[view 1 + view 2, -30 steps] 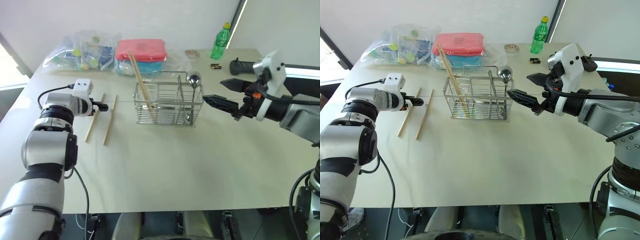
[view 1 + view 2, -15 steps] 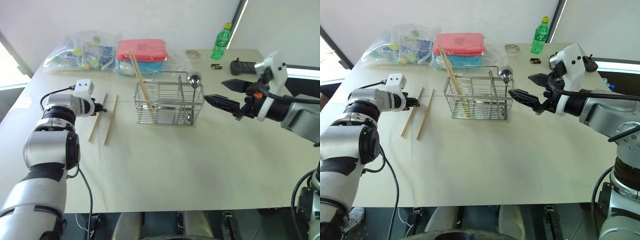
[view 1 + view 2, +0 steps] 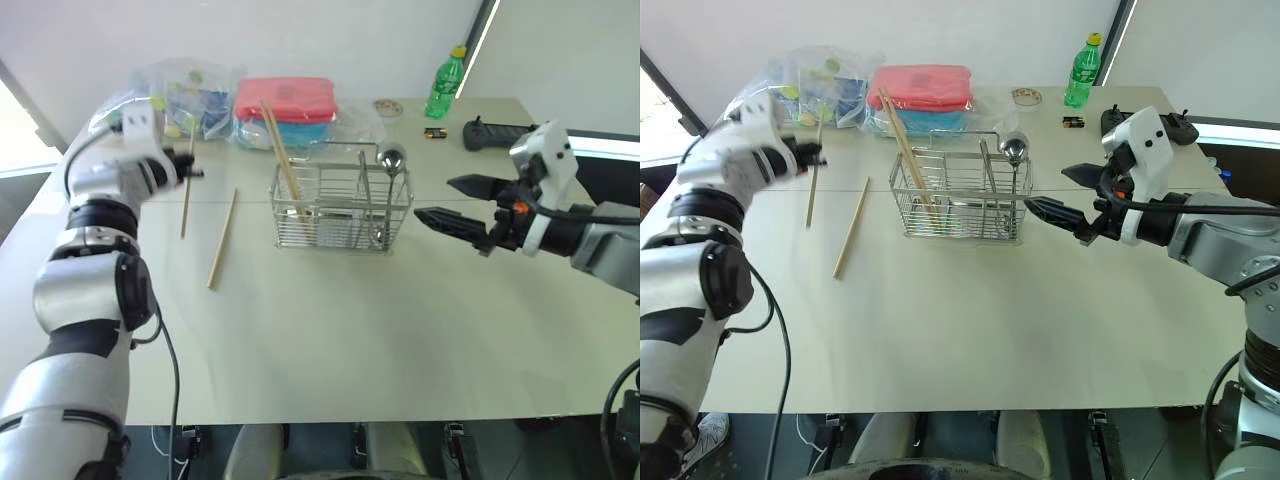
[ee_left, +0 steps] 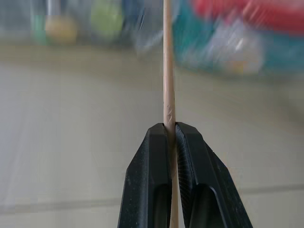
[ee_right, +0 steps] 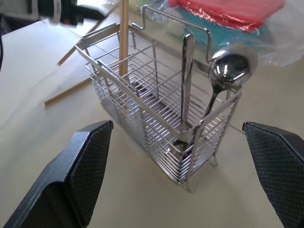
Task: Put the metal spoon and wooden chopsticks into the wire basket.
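Wooden chopstick (image 3: 186, 205) hangs from the left gripper (image 3: 190, 173) at upper left of the left eye view, pinched near its middle and lifted off the table (image 3: 330, 330); a second chopstick (image 3: 221, 240) lies just below and right of it, and two more lean in the left end of the basket (image 3: 342, 208) at centre. The spoon (image 3: 389, 160) already stands in the basket's right end, bowl up. To do this step well, I would carry the stick over the left compartment, bring it near upright, and lower its tip past the rim before letting go, clear of the sticks already inside. The left forearm reaches up toward the top left, its gripper about level. At right the right gripper (image 3: 455, 203) waits, pointing at the basket, fingers spread and empty.

Left wrist view: the two black fingers (image 4: 149, 180) are clamped on the stick, which runs straight up between them.

Right wrist view: the wide-apart fingers (image 5: 80, 175) frame the basket with spoon and sticks inside, nothing between them.
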Available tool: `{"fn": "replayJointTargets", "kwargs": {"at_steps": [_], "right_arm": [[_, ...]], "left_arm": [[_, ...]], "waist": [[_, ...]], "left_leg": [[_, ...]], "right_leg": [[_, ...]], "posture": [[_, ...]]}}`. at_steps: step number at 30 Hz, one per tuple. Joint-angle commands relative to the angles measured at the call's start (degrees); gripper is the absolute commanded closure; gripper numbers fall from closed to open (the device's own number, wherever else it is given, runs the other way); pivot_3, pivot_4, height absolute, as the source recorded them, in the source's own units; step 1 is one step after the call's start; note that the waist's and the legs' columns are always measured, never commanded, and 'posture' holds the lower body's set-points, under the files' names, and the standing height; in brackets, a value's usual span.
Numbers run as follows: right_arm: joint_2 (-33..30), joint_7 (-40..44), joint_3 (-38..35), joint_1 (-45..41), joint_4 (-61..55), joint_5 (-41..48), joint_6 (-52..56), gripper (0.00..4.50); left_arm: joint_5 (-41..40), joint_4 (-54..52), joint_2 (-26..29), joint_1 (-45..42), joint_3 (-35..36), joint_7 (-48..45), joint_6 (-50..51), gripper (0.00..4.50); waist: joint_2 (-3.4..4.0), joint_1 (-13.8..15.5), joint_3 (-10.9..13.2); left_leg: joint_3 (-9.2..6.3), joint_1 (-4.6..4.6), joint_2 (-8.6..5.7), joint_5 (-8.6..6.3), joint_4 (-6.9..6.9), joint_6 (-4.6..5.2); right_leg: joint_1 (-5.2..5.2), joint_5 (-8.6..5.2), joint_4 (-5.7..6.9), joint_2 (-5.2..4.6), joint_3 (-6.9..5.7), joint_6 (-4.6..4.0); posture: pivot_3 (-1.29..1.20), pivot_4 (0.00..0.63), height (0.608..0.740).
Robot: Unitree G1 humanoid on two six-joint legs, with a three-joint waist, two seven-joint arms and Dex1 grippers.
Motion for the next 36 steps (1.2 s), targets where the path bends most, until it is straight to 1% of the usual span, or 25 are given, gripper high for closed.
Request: {"fn": "replayJointTargets", "kwargs": {"at_steps": [1, 5, 10, 13, 17, 21, 24, 30, 32, 33, 34, 36], "right_arm": [[-2.8, 2.5, -2.7, 1.3, -2.3, -0.1, -2.0, 0.00], [-3.7, 3.1, -2.7, 1.9, -1.9, -0.3, -3.0, 0.00], [-3.4, 2.6, -2.5, 1.7, -1.9, -0.5, -3.5, 0.00], [-3.2, 1.7, -3.4, 2.1, -2.3, -0.1, -3.2, 0.00], [-3.2, 0.5, -5.0, 2.9, -3.0, 1.0, -2.6, 0.00], [-2.9, -1.1, -6.4, 2.7, -2.9, 2.5, -1.9, 0.00], [-2.7, -2.4, -6.6, 2.6, -2.7, 3.6, -1.8, 0.00], [-2.7, -4.1, -5.9, 2.1, -2.2, 4.8, -2.1, 0.00], [-2.7, -4.5, -5.6, 1.8, -1.8, 5.1, -2.3, 0.00], [-2.6, -4.6, -5.6, 1.6, -1.5, 5.2, -2.3, 0.00], [-2.7, -4.7, -5.5, 1.5, -1.2, 5.2, -2.3, 0.00], [-2.8, -4.8, -5.4, 1.4, -0.9, 5.2, -2.4, 0.00]], "left_arm": [[-8.1, -13.1, -1.5, -2.2, 4.8, -5.2, 0.0, 4.45], [-14.0, -27.4, -5.3, -1.4, 5.0, -7.8, 4.5, 4.45], [-18.0, -38.9, -9.4, -1.5, 3.3, -7.7, 8.1, 4.45], [-19.6, -44.7, -11.5, 0.2, 1.9, -7.6, 10.7, 4.45], [-20.3, -50.0, -13.8, 3.9, 0.2, -6.0, 12.3, 4.45], [-19.1, -52.9, -15.8, 10.0, -2.1, -4.6, 11.5, 4.45], [-19.7, -55.8, -19.3, 15.5, -3.2, -2.7, 11.4, 4.45], [-19.8, -56.9, -22.3, 17.8, -3.9, -0.4, 10.3, 4.45], [-19.9, -56.8, -22.5, 17.6, -3.8, -0.2, 10.0, 3.70], [-20.0, -56.8, -22.4, 17.6, -3.7, -0.1, 9.9, 3.44], [-20.3, -56.9, -22.2, 17.3, -3.5, -0.2, 10.2, 3.03], [-20.7, -57.4, -21.7, 17.0, -3.3, -0.3, 10.6, 2.01]], "waist": [[0.00, -0.1, 0.0], [0.01, -0.1, 0.0], [0.02, -0.3, 0.0], [0.02, -0.2, 0.0], [0.06, -0.1, 0.0], [0.06, -0.1, 0.0], [0.06, -0.1, 0.0], [0.04, 0.0, 0.0], [0.04, 0.0, 0.0], [0.04, 0.0, 0.0], [0.04, 0.0, 0.0], [0.05, -0.1, 0.0]], "left_leg": [[0.01, -0.01, 0.00, 0.01, 0.01, -0.03], [0.04, -0.01, -0.02, 0.01, 0.12, -0.04], [0.03, 0.01, -0.01, 0.01, 0.32, -0.04], [0.03, 0.00, -0.01, 0.01, 0.39, -0.04], [0.03, 0.01, -0.01, 0.02, 0.38, -0.03], [0.02, 0.02, -0.01, 0.02, 0.41, -0.03], [0.01, 0.01, -0.01, 0.02, 0.44, -0.02], [0.00, -0.09, -0.02, 0.02, 0.47, -0.01], [0.00, -0.09, -0.02, 0.01, 0.46, -0.01], [0.00, -0.08, -0.02, 0.01, 0.46, -0.01], [0.00, -0.08, -0.02, 0.01, 0.46, -0.01], [0.00, -0.07, -0.02, 0.01, 0.46, -0.01]], "right_leg": [[0.00, 0.02, -0.03, -0.01, 0.00, 0.04], [0.07, 0.06, -0.06, -0.04, 0.01, 0.09], [0.13, 0.07, 0.01, -0.02, 0.01, 0.10], [0.16, 0.09, 0.02, -0.02, 0.02, 0.11], [0.17, 0.09, 0.03, -0.01, 0.02, 0.09], [0.19, 0.10, 0.02, 0.01, 0.04, 0.08], [0.20, 0.10, 0.03, 0.01, 0.04, 0.08], [0.18, 0.10, -0.01, 0.02, 0.03, 0.07], [0.18, 0.10, -0.03, 0.02, 0.03, 0.07], [0.18, 0.10, -0.03, 0.02, 0.03, 0.07], [0.18, 0.10, -0.02, 0.02, 0.03, 0.07], [0.18, 0.10, -0.01, 0.03, 0.03, 0.07]], "posture": [[0.00, 0.150, 0.708], [0.00, 0.150, 0.708], [0.00, 0.150, 0.708], [0.00, 0.150, 0.708], [0.00, 0.150, 0.708], [0.00, 0.150, 0.708], [0.00, 0.150, 0.708], [0.00, 0.150, 0.708], [0.00, 0.150, 0.708], [0.00, 0.150, 0.708], [0.00, 0.150, 0.708], [0.00, 0.150, 0.708]]}}
